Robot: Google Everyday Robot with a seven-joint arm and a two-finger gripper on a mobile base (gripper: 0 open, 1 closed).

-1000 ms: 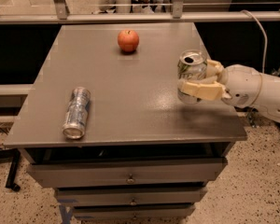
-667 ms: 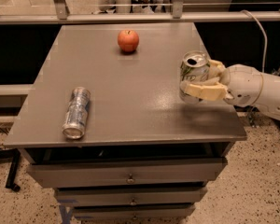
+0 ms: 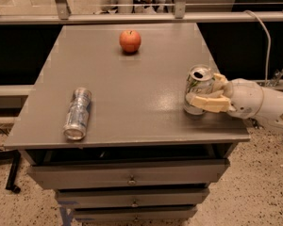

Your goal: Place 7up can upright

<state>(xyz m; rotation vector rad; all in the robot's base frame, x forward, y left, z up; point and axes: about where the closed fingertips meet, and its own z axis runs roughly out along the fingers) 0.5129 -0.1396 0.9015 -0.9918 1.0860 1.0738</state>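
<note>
The 7up can (image 3: 196,85), white and green with a silver top, stands nearly upright on the grey table (image 3: 132,93) near its right edge. My gripper (image 3: 207,92) reaches in from the right on a white arm. Its cream fingers (image 3: 208,102) are closed around the can's sides, one in front and one behind.
A slimmer silver-blue can (image 3: 77,113) lies on its side at the table's front left. A red apple (image 3: 130,41) sits at the back middle. Drawers (image 3: 127,178) are below the tabletop. A metal rail (image 3: 141,17) runs behind the table.
The can has moved slightly down toward the tabletop with the gripper still around it; the arm has shifted little.
</note>
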